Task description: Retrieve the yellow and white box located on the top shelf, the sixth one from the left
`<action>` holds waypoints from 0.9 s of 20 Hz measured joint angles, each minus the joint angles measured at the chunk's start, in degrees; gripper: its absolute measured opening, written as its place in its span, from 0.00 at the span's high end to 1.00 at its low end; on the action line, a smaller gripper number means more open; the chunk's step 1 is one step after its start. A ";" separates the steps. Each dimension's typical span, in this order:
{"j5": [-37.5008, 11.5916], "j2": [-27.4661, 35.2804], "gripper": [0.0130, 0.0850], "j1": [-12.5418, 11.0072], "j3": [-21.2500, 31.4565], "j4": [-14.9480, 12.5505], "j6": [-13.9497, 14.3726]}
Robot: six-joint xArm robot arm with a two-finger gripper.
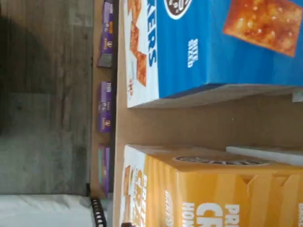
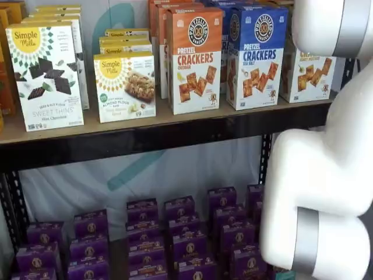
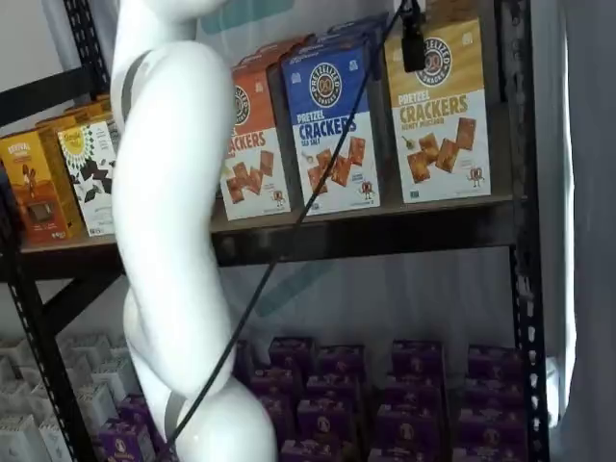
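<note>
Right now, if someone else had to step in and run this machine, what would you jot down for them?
Hand: only a black part of it shows, at the top of one shelf view, so its state is unknown.
The yellow and white box stands upright on the top shelf, at its right end, beside the blue cracker box. The wrist view shows the yellow box's top close by.
Done: the arm is raised to top-shelf height, near the box.
Left: grip the box, lift it off the shelf, bring it out.

top shelf [image 3: 385, 226]: yellow and white box [image 3: 438, 111] right of blue cracker box [image 3: 332, 130] | purple boxes [image 3: 385, 399] below, apparently in rows
</note>
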 joint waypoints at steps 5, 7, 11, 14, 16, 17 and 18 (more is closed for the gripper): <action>1.89 0.24 0.00 1.33 -0.47 -2.30 0.79; 1.84 -0.09 0.00 1.56 -0.08 -2.30 1.04; 2.49 0.00 0.00 1.57 -0.56 -2.05 1.21; 2.46 -0.14 0.00 1.60 -0.49 -2.25 1.19; 2.35 -0.28 0.00 1.58 -0.34 -2.24 1.14; 2.21 -0.42 0.00 1.56 -0.16 -2.22 1.11; 2.06 -0.55 0.00 1.54 0.03 -2.21 1.09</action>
